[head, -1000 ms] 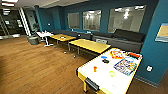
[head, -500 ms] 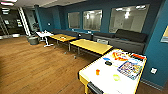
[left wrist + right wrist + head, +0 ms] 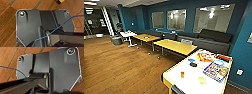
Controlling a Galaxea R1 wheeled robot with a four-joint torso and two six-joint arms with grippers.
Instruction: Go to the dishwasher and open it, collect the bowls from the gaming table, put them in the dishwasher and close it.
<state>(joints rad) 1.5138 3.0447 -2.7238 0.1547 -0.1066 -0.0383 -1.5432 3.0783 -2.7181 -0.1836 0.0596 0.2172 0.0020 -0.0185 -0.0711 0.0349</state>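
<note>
On the white-topped desk (image 3: 189, 77), the yellow-green bowl (image 3: 201, 80) and blue bowl (image 3: 191, 60) look light, rigid, slippery, best pinched at the rim; whether my hands are open I cannot tell.

Soft blur throughout; ceiling lights (image 3: 90, 3) glare, reflecting in wall windows (image 3: 176, 19); floor evenly lit.

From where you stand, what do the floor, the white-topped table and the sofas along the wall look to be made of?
The floor looks like wood planks or wood-look laminate: brown boards with seams, a soft sheen. The gaming table has a smooth, glossy white top, probably laminate or plastic, with a yellow edge. The sofas look upholstered in dark grey fabric or matte leather; which one cannot be told.
</note>
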